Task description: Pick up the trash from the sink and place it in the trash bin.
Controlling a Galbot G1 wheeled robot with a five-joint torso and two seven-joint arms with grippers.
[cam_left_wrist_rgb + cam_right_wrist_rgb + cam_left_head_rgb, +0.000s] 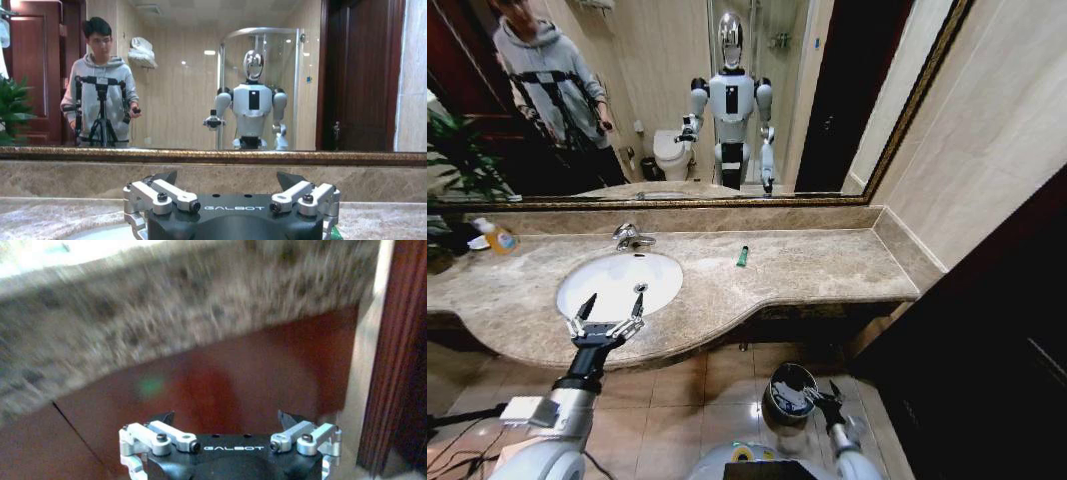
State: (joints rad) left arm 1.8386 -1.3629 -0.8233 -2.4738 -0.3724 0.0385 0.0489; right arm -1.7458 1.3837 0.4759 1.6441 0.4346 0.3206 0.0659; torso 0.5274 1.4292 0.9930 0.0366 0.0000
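Head view: left gripper (607,318), fingers apart, hovers at the sink (619,283) near rim; right gripper (830,395), fingers apart, beside the trash bin (789,392). The green stick (742,257) lies farther right, so reach there squarely.

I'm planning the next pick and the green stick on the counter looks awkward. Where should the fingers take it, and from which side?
Likely from straight above: the green stick lies flat on the marble counter, right of the sink, nothing touching it. Close the fingers across its narrow width near the middle, since its long axis runs roughly front to back. The open left gripper hovers at the basin's front edge.
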